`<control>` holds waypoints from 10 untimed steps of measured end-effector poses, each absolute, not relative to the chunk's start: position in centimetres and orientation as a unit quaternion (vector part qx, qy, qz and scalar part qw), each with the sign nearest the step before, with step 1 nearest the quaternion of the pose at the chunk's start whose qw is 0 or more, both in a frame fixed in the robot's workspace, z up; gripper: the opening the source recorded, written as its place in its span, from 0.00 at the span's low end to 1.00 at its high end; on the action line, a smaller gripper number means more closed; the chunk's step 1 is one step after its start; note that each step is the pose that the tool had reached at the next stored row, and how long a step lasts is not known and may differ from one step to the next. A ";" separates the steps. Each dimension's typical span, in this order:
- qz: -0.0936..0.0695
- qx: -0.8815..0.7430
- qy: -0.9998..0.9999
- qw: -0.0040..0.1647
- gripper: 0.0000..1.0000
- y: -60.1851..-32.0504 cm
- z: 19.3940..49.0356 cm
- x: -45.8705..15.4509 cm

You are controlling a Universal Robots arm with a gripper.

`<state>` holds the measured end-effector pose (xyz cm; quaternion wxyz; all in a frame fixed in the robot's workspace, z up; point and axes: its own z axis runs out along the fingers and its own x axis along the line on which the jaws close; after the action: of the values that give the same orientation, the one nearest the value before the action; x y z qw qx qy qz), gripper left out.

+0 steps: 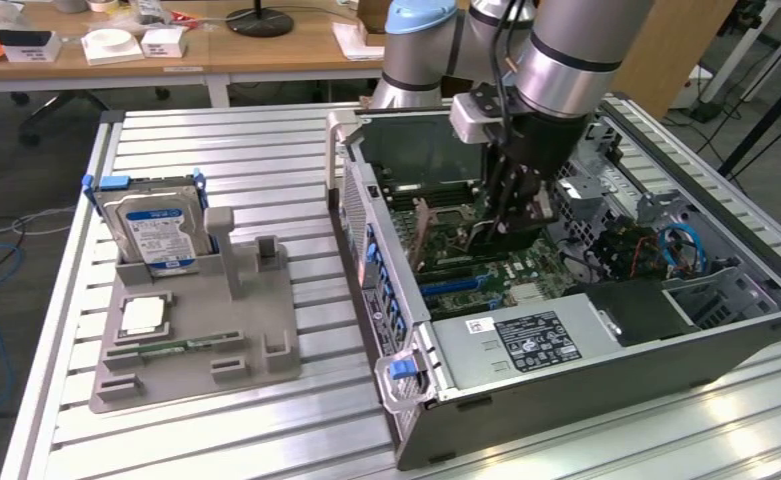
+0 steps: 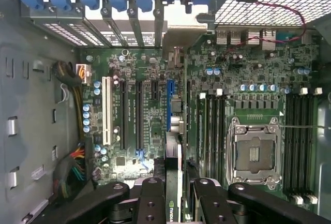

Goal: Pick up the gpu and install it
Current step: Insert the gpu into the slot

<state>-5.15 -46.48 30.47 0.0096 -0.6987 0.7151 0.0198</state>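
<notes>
My gripper (image 1: 513, 225) reaches down inside the open computer case (image 1: 363, 250) and is shut on the gpu (image 1: 464, 238). The wrist view shows the gpu (image 2: 174, 177) edge-on between the two black fingers (image 2: 151, 200), with its green board and a logo on the black cooler. The card runs toward the rear slot brackets, and its silver end bracket (image 2: 176, 48) is close to them. It lies in line with the blue expansion slot (image 2: 169, 105) on the motherboard (image 2: 150, 131). I cannot tell whether the card's edge is touching the slot.
On the aluminium table a grey fixture (image 1: 203, 330) holds a hard drive (image 1: 157, 230), a processor (image 1: 143, 315) and a memory stick (image 1: 177, 347). Inside the case are the power supply (image 1: 537, 340), an empty processor socket (image 2: 256, 154), memory slots (image 2: 300, 131) and cable bundles (image 2: 72, 167).
</notes>
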 end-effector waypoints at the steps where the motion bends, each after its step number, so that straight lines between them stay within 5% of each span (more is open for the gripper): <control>1: 0.020 -0.699 0.715 0.010 0.26 -46.5 30.4 -5.2; 10: 0.020 -0.699 0.715 0.010 0.26 -46.5 29.4 -5.8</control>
<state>-5.78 -46.50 29.41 0.0097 -0.6987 0.7151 0.0198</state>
